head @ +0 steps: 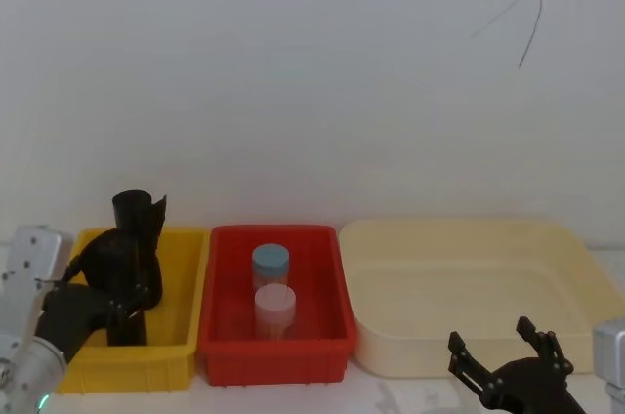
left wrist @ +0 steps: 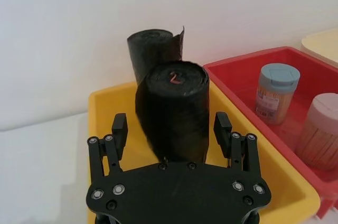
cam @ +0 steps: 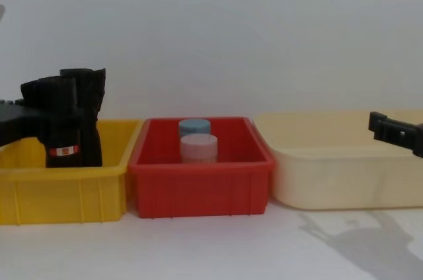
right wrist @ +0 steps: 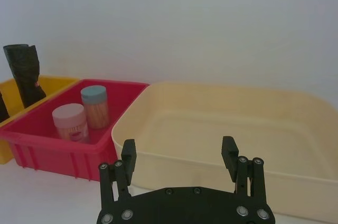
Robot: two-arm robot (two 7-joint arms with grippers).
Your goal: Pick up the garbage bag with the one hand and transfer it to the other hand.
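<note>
- The garbage bag (left wrist: pixel 171 108) stands upright in the yellow bin (cam: pixel 66 194), its red-and-white label band low on its side; just behind it stands a taller plain roll (left wrist: pixel 153 49) with a loose flap at the top.
- The left pincer (left wrist: pixel 170 126) reaches into that bin at the roll's height; its fingers (left wrist: pixel 119 129) are spread apart, one on either side of the bag, with a gap showing on each side – not clamped on it.
- The right pincer (right wrist: pixel 178 152) hangs over the surface (cam: pixel 211 247) in front of the cream tub (right wrist: pixel 222 129), well apart from the bag; its fingers are spread apart, nothing between them.
- Between the yellow bin and the tub sits a red bin (cam: pixel 198 187); in it are two upright jars – a blue-lidded jar (head: pixel 270 263) at the back and a pink-lidded jar (head: pixel 274 305) in front of it.
</note>
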